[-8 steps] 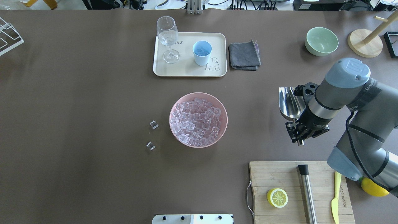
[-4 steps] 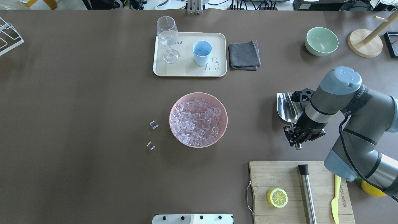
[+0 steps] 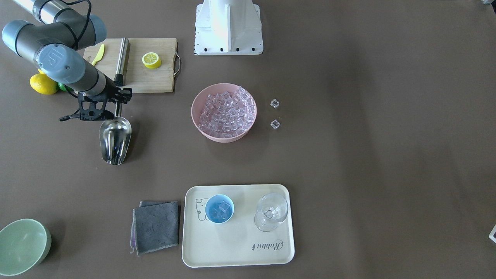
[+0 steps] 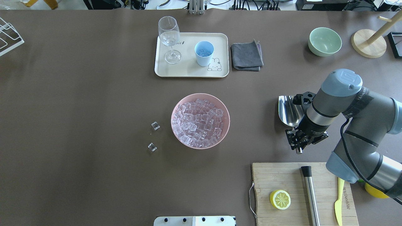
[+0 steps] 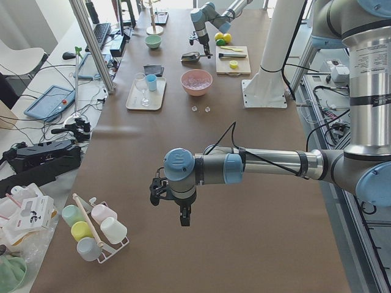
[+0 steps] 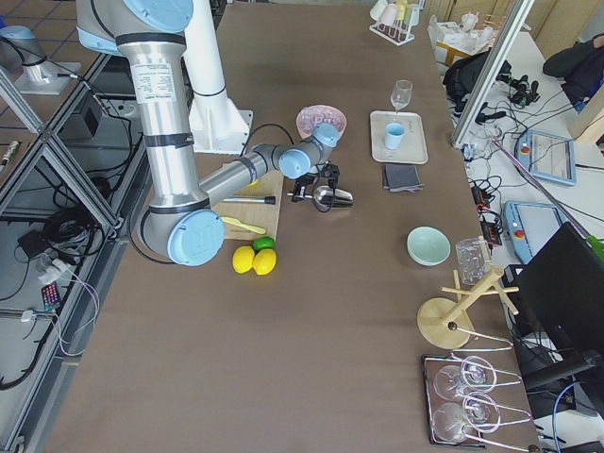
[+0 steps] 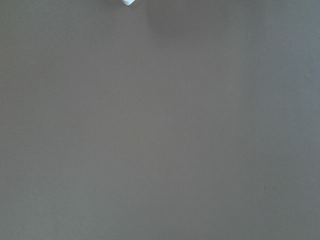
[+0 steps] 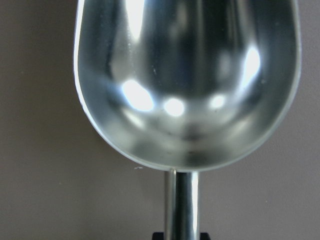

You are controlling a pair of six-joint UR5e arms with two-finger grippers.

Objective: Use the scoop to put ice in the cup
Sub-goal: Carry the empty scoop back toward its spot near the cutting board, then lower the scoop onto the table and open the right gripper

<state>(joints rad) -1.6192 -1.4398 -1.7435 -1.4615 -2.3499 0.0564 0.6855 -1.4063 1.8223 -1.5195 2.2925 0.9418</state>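
Observation:
My right gripper (image 4: 300, 135) is starting to open on the thin handle of the steel scoop (image 4: 289, 110) and has set it down on the table at the right, trough pointing away from me. The trough is empty in the right wrist view (image 8: 187, 85). The ice (image 4: 198, 121) fills a pink bowl (image 4: 176, 108) at the table's middle. Two loose cubes (image 4: 155, 126) lie left of the bowl. The light-blue cup (image 4: 204, 53) stands on a cream tray (image 4: 188, 70) at the back and has some ice in it. My left gripper (image 5: 181, 213) hangs over bare table; I cannot tell whether it is open or shut.
A clear stemmed glass (image 4: 169, 37) stands on the tray beside the cup. A grey cloth (image 4: 247, 56) and a pale green bowl (image 4: 325, 41) lie further right. A cutting board (image 4: 282, 179) with a lemon half (image 4: 279, 199), a steel cylinder (image 4: 311, 197) and a yellow knife (image 4: 339, 201) is just in front of the right gripper.
My right arm has gone lower with the scoop, which now looks smaller. The ice, bowl and cup have not moved.

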